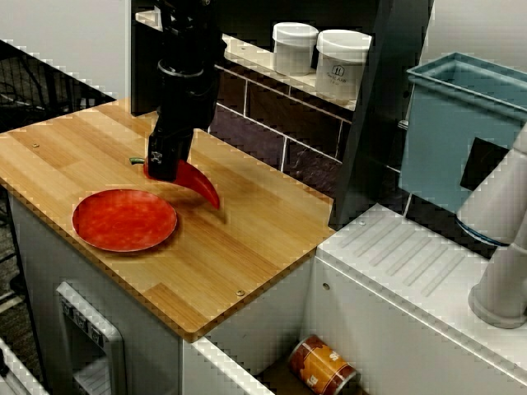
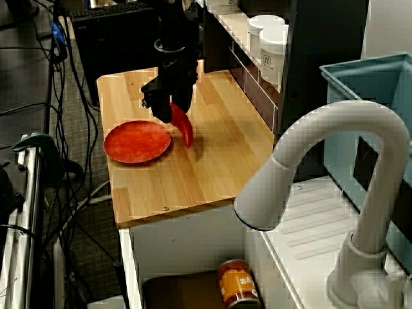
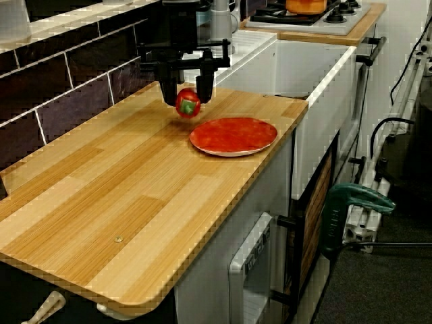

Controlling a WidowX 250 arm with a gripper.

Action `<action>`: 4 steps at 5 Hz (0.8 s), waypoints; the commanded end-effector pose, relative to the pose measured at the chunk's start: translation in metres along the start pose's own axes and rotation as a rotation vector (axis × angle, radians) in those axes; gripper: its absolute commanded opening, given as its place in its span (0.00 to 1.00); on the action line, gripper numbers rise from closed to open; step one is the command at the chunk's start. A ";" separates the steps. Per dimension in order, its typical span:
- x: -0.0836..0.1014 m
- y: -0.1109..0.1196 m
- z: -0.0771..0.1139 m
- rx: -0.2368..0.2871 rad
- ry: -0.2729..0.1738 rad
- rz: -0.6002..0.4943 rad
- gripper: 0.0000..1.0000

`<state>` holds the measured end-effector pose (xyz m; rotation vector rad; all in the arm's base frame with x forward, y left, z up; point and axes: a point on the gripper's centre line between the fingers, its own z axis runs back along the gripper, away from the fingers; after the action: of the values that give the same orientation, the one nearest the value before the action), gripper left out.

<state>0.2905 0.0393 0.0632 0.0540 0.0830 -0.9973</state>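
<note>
Low side view: claw [image 3: 187,94] clamped on the red pepper [image 3: 187,105], green stem end facing the camera. Pepper looks clear of the tabletop [image 3: 121,196], just beside the red plate [image 3: 233,135], not over it. Grasp and lift look done; pepper not set down anywhere yet.

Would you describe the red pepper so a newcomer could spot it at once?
Find the wooden counter bearing a red plate. Beside the plate, the black gripper clamps the red pepper. Unlike the flat plate, it is curved, pointed and green-stemmed.
</note>
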 end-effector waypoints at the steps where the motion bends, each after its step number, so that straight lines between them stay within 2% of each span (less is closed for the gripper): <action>1: -0.003 0.012 -0.007 0.004 -0.023 -0.105 0.00; 2: -0.002 0.014 -0.007 -0.012 -0.038 -0.139 0.00; 3: -0.001 0.017 -0.009 -0.001 -0.025 -0.124 0.00; 4: -0.005 0.014 -0.005 -0.005 -0.035 -0.096 0.00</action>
<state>0.2941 0.0352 0.0493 -0.0043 0.1004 -1.1001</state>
